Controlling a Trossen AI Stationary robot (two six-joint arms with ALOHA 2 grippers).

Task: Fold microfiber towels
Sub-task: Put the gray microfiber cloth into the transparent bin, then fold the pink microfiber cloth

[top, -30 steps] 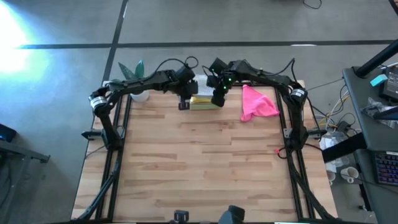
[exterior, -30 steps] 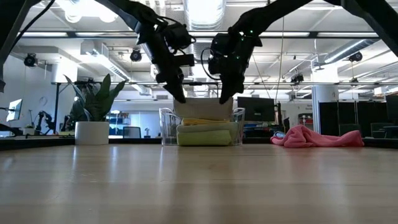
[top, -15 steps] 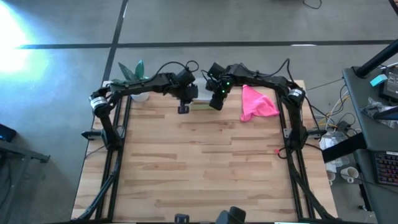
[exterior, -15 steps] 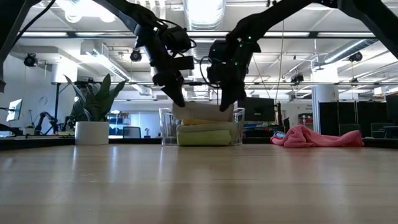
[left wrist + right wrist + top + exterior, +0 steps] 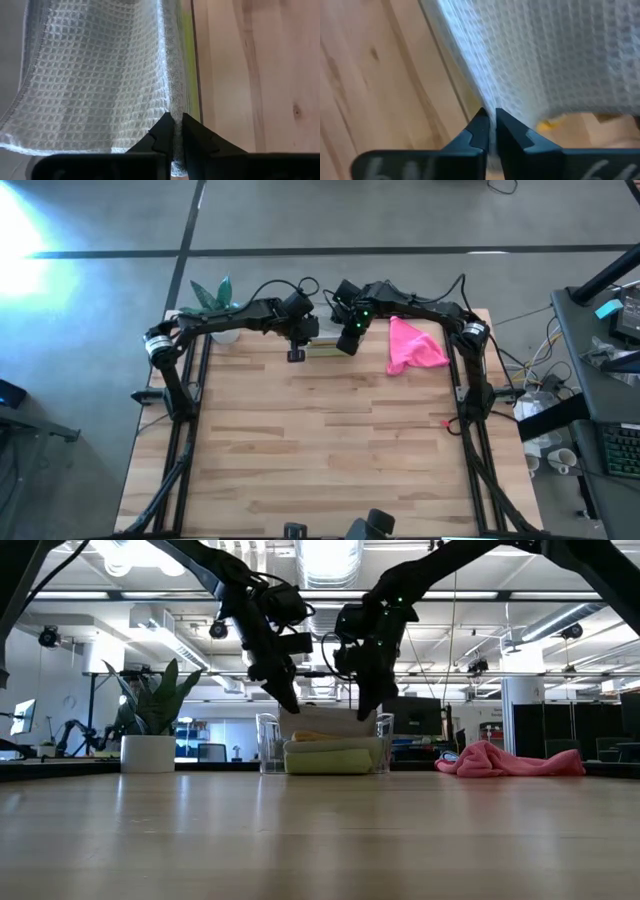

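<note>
Left hand (image 5: 287,705) and right hand (image 5: 367,712) each pinch an end of the grey towel (image 5: 325,721), stretched level between them above the tray (image 5: 267,743), frame centre.

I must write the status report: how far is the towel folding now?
Done: folded yellow and green towels lie in the clear tray. In hand: left gripper and right gripper pinch a folded grey towel just above that tray. Left: the pink towel lies crumpled, unfolded.
</note>
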